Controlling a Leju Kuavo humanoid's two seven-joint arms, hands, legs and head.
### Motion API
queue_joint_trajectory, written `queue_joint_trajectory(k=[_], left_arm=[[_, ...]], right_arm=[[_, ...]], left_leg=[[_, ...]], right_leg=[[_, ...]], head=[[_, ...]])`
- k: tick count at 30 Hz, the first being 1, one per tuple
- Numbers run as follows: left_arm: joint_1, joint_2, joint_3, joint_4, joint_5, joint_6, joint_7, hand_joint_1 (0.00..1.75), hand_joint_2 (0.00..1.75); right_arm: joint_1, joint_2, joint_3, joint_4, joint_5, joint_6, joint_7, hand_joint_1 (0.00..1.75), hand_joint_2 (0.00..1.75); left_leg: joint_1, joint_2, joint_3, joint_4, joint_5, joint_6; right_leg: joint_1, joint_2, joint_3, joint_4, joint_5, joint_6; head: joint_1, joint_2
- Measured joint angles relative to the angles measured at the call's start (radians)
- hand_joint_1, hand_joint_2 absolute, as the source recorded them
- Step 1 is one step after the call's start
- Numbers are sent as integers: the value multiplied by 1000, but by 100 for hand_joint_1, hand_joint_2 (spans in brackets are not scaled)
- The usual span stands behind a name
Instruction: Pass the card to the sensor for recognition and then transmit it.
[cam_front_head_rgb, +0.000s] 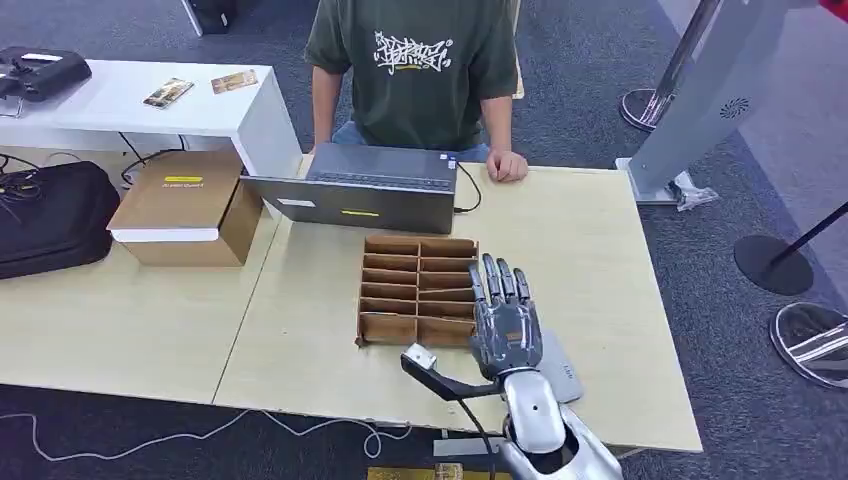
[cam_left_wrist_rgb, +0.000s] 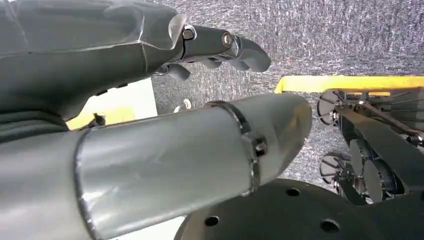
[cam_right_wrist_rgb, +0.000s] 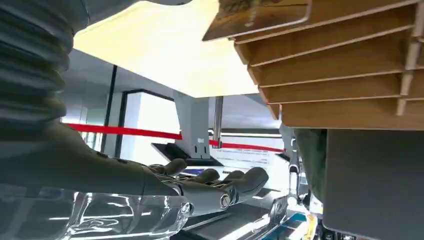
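Observation:
My right hand (cam_front_head_rgb: 505, 318) hovers flat over the wooden table (cam_front_head_rgb: 600, 260), fingers stretched out and apart, holding nothing. It is just right of a wooden divider box (cam_front_head_rgb: 418, 290). A flat grey sensor (cam_front_head_rgb: 562, 368) lies on the table under my palm and wrist. In the right wrist view the same hand (cam_right_wrist_rgb: 210, 185) is spread out, and a card (cam_right_wrist_rgb: 255, 15) lies at the near edge of the divider box (cam_right_wrist_rgb: 340, 70). My left hand (cam_left_wrist_rgb: 220, 45) hangs beside my body above the carpet with nothing in it.
A person in a green shirt (cam_front_head_rgb: 415, 70) sits behind a grey laptop (cam_front_head_rgb: 365, 187) at the table's far edge, one hand on the table. A cardboard box (cam_front_head_rgb: 185, 205) and a black bag (cam_front_head_rgb: 50, 215) lie to the left. Stanchion bases (cam_front_head_rgb: 770, 262) stand to the right.

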Motion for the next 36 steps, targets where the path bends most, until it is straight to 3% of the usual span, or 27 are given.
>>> queue_joint_trajectory(k=[5, 14, 36], left_arm=[[0, -3, 2, 0, 4, -2, 0, 0, 0], [0, -5, 10, -3, 8, -10, 2, 0, 0], [-4, -2, 20, -6, -1, 5, 9, 0, 0]], right_arm=[[10, 58, -21, -12, 0, 29, -8, 0, 175], [13, 110, -53, -13, 0, 62, 13, 0, 175], [57, 169, -123, -2, 0, 100, 27, 0, 175]], left_leg=[[0, 0, 0, 0, 0, 0], [0, 0, 0, 0, 0, 0], [0, 0, 0, 0, 0, 0]], right_leg=[[0, 0, 0, 0, 0, 0], [0, 0, 0, 0, 0, 0], [0, 0, 0, 0, 0, 0]], head=[[0, 0], [0, 0], [0, 0]])
